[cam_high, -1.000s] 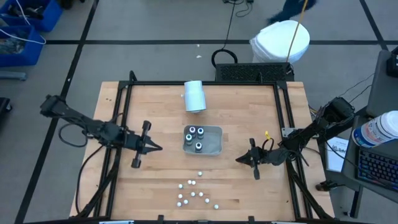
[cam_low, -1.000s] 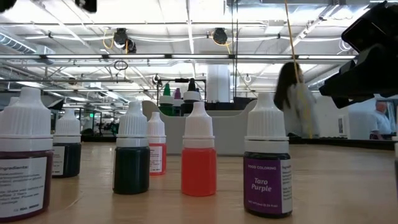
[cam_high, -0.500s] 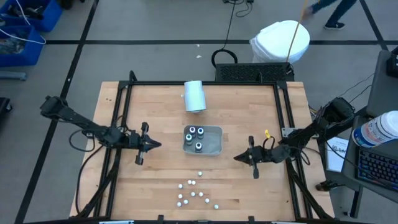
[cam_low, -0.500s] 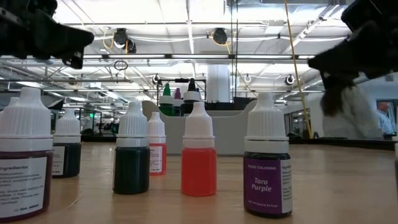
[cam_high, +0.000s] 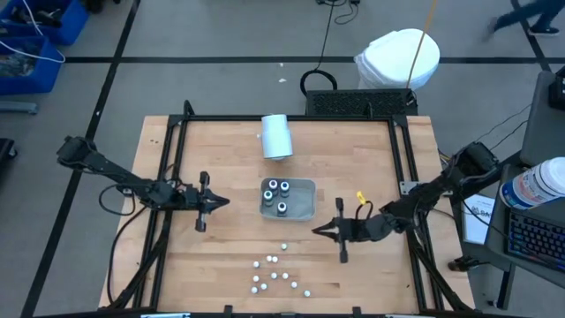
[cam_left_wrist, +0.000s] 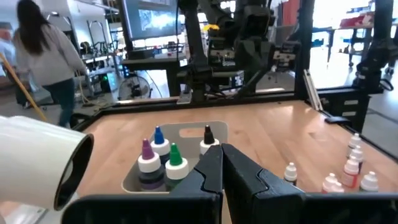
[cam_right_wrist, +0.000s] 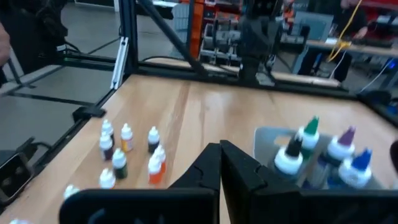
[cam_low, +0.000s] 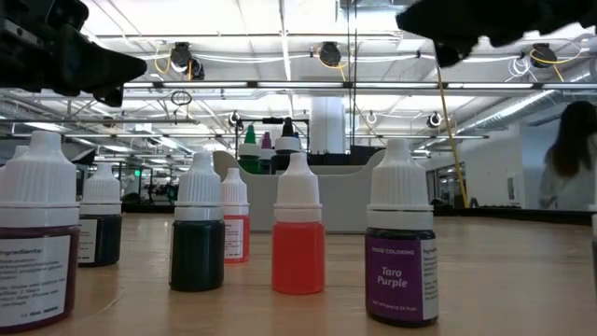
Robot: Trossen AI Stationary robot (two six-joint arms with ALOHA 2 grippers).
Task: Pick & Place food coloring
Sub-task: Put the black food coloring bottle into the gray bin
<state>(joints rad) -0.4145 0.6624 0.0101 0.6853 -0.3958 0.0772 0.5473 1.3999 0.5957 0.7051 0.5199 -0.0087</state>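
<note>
Several small food coloring bottles (cam_high: 278,274) stand upright on their bases on the wooden table near its front edge, seen close up in the low view (cam_low: 298,229). Several more with coloured tips (cam_left_wrist: 158,158) stand inside a grey tray (cam_high: 305,208) at the table's middle. My left gripper (cam_high: 227,202) hangs shut above the table, left of the tray, pointing level at it. My right gripper (cam_high: 316,231) is shut too, above the table just right of the tray's near corner, pointing toward the table's left. Neither holds anything.
A white cylinder (cam_high: 276,136) lies on its side at the far middle of the table. A black metal frame (cam_high: 177,159) runs around the tabletop. Bare wood lies between tray and loose bottles. A person (cam_low: 569,154) moves in the room behind.
My right gripper has moved toward the table's left and risen, rolling as it went, and now points at the gap between the tray and the loose bottles. My left gripper sank a little early on, then kept still. Both stayed shut; no bottle moved.
</note>
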